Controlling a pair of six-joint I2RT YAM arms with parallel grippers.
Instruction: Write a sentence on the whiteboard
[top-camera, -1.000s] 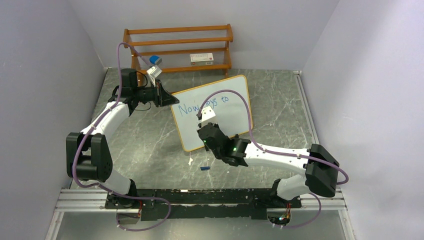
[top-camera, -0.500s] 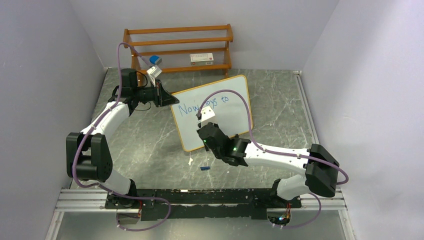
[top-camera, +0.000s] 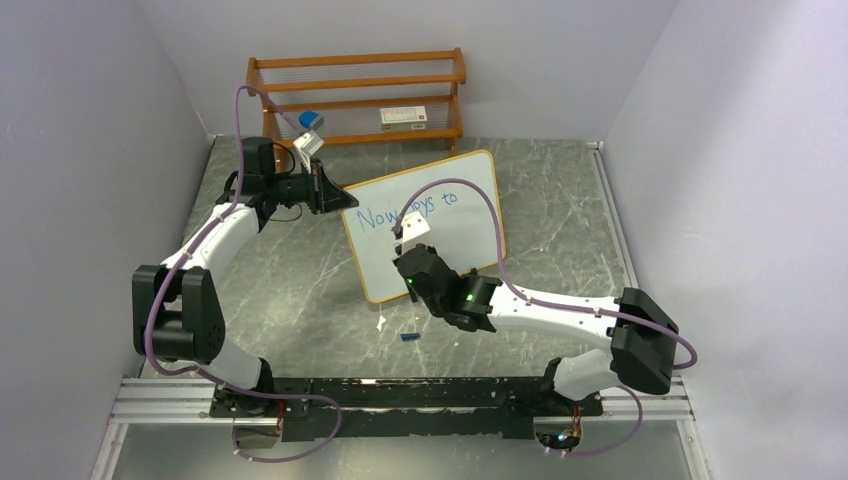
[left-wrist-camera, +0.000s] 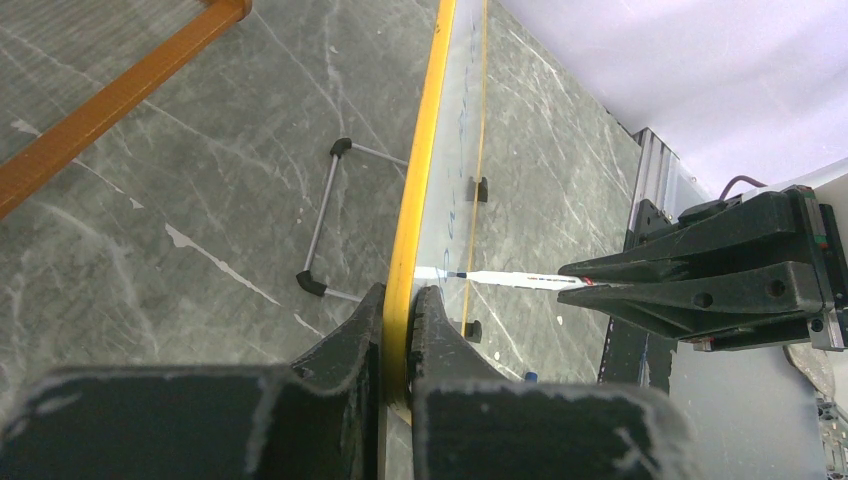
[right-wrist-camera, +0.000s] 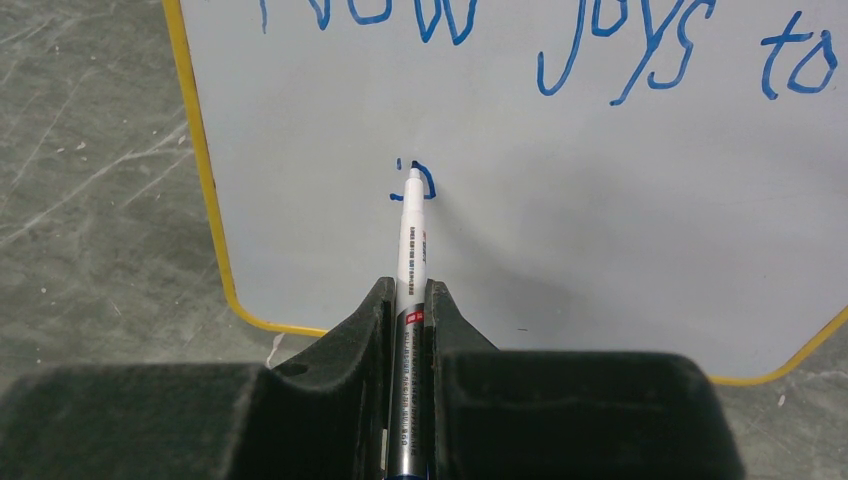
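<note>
Marker (right-wrist-camera: 411, 240) nib on the board is where my right side stands. My right gripper (right-wrist-camera: 408, 290) has its two fingers pressed in on the pen's barrel, pinching it so that the white body sticks straight out ahead and the blue nib touches the whiteboard (top-camera: 462, 235). At the nib there is a small blue curl (right-wrist-camera: 422, 180), low on the left part of the board and near its yellow-orange frame (left-wrist-camera: 425, 150). Above it runs the sentence (right-wrist-camera: 600, 45), thin blue handwriting that reads "Now joys to" in one row across the upper part of the white face.

My left gripper (left-wrist-camera: 397, 300) is clamped on the board's left edge, one finger on each face of the frame. From that wrist I see the board edge-on, with its grey wire stand (left-wrist-camera: 322, 235) propped on the table behind it.

The whiteboard stands leaning back near the middle of the grey marbled table (top-camera: 290, 290), turned at an angle so its left end is nearer to me than its right. Behind it, against the back wall, is the brown wooden shelf rack (top-camera: 355, 85). A white box (top-camera: 404, 116) sits on one shelf, and a blue-and-white item (top-camera: 310, 118) is close to my left wrist; I cannot tell what it is. A small blue piece (top-camera: 408, 337) lies on the table just in front of the board, beside my right forearm.
</note>
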